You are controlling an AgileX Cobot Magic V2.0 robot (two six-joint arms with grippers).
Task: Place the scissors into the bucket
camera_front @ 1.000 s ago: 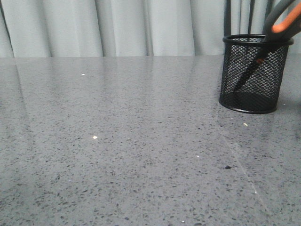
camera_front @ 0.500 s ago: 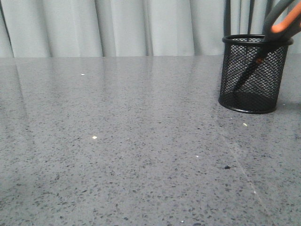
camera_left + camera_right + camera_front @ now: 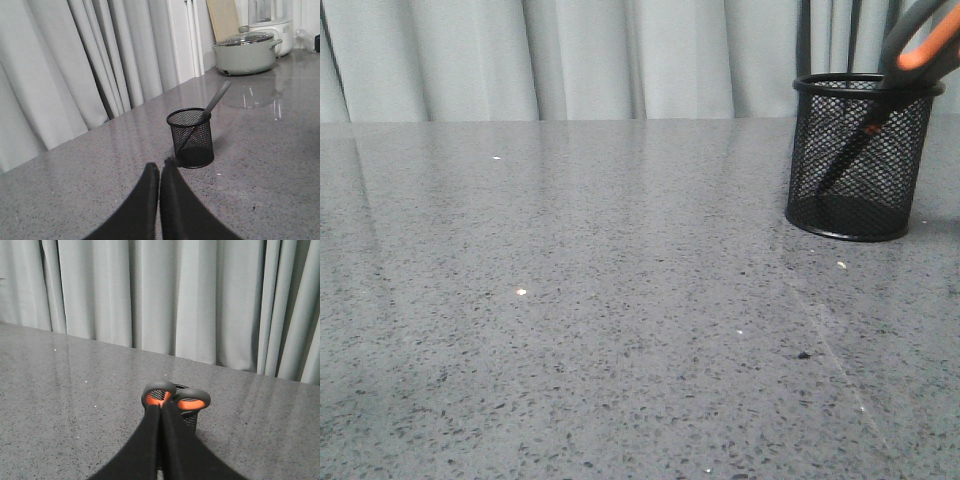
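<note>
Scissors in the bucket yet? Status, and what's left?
Done: the scissors stand blades-down inside the bucket, handles leaning out over the rim; the left wrist view shows the same. In hand: nothing. The left claw is shut and empty, short of the bucket. The right claw is also shut, with the handles just beyond its tips; contact can't be judged. Left: apparently only backing the arms away.

I can't read any text, label, brand, number or sign in any view. Bucket (image 3: 860,156) mesh and rim are plain black, and the scissors (image 3: 916,45) handles carry no marking I can make out. The pot (image 3: 245,52) and the appliance (image 3: 270,20) behind it in the left wrist view are too small to show any lettering.
</note>
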